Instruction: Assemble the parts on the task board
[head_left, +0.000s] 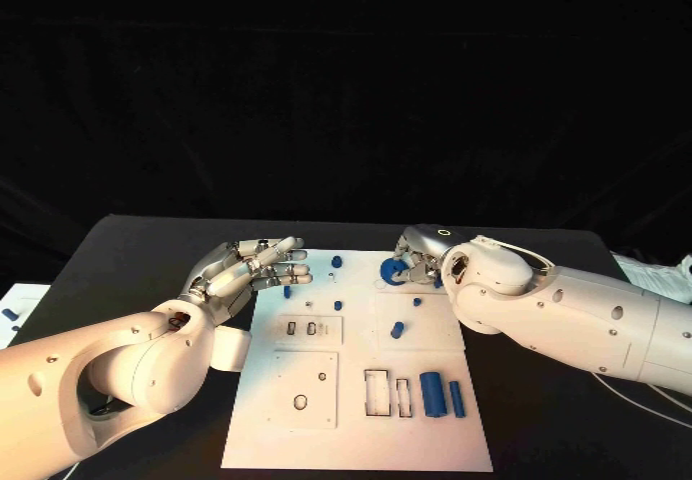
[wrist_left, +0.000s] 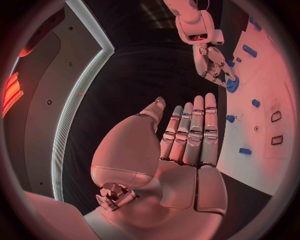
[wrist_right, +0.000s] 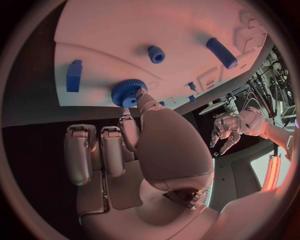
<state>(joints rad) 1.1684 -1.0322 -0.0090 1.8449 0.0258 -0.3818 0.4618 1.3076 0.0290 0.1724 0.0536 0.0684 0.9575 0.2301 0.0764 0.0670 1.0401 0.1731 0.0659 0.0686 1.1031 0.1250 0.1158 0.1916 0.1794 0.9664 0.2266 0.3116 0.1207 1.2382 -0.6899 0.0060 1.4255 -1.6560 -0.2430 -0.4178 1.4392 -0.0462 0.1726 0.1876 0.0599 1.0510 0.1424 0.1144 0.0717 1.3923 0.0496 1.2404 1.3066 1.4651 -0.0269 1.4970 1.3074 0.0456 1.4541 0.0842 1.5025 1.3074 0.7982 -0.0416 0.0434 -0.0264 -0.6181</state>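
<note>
Fingertips (wrist_right: 139, 97) of your right hand (head_left: 421, 258) pinch the blue gear (wrist_right: 127, 92) at the task board's (head_left: 346, 440) twelve o'clock edge; left hand (head_left: 248, 270) hovers flat, fingers together, holding nothing. Twist carelessly and the gear may cock or slip free.

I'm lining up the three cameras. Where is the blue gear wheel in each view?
Head view: blue gear wheel at the board's far edge, against the right hand.
Left wrist view: gear under that hand's fingertips.
Right wrist view: gear at the fingertips.
Shared landmark: the white task board.
</note>
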